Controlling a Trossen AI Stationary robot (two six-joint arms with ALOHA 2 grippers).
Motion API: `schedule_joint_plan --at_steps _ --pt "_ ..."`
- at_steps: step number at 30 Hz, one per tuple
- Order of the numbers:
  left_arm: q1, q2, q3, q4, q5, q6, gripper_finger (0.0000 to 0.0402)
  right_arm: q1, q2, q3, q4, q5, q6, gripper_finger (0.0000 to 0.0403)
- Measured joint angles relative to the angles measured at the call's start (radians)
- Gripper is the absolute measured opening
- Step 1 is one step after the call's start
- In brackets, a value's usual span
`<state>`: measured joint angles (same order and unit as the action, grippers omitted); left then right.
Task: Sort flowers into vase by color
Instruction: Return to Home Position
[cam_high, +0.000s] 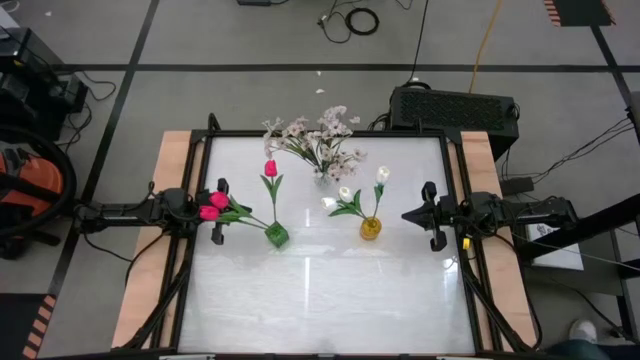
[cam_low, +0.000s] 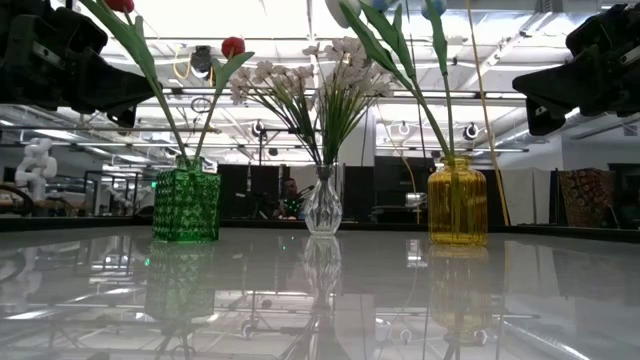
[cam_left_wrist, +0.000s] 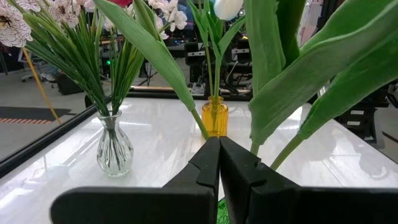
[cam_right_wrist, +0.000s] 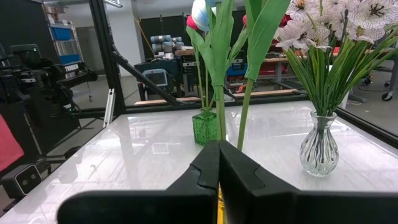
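Observation:
Three vases stand on the white table. The green vase (cam_high: 277, 235) holds magenta tulips (cam_high: 270, 168), and two of the heads (cam_high: 212, 206) lean out over my left gripper (cam_left_wrist: 219, 146). That gripper is shut and level at the table's left edge, with green leaves (cam_left_wrist: 311, 81) close before its tips. The yellow vase (cam_high: 371, 228) holds white tulips (cam_high: 345, 193). The clear glass vase (cam_high: 322, 178), farther back, holds a spray of pale blossoms (cam_high: 320, 135). My right gripper (cam_high: 405, 214) is shut and level at the right edge, pointing at the yellow vase.
A black frame (cam_high: 330, 133) runs round the table, with wooden side strips (cam_high: 170, 180). A black box (cam_high: 455, 105) stands behind the far right corner. Bare glossy tabletop (cam_high: 320, 300) stretches from the vases to the near edge.

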<state>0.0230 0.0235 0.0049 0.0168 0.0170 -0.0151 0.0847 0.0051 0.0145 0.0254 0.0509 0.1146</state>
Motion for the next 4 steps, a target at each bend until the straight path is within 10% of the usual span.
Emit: schedule_joint_plan --at_steps 4 --pt "0.000 0.000 0.000 0.000 0.000 0.000 0.0015 0.000 0.000 0.000 0.000 0.000 0.000 0.0000"
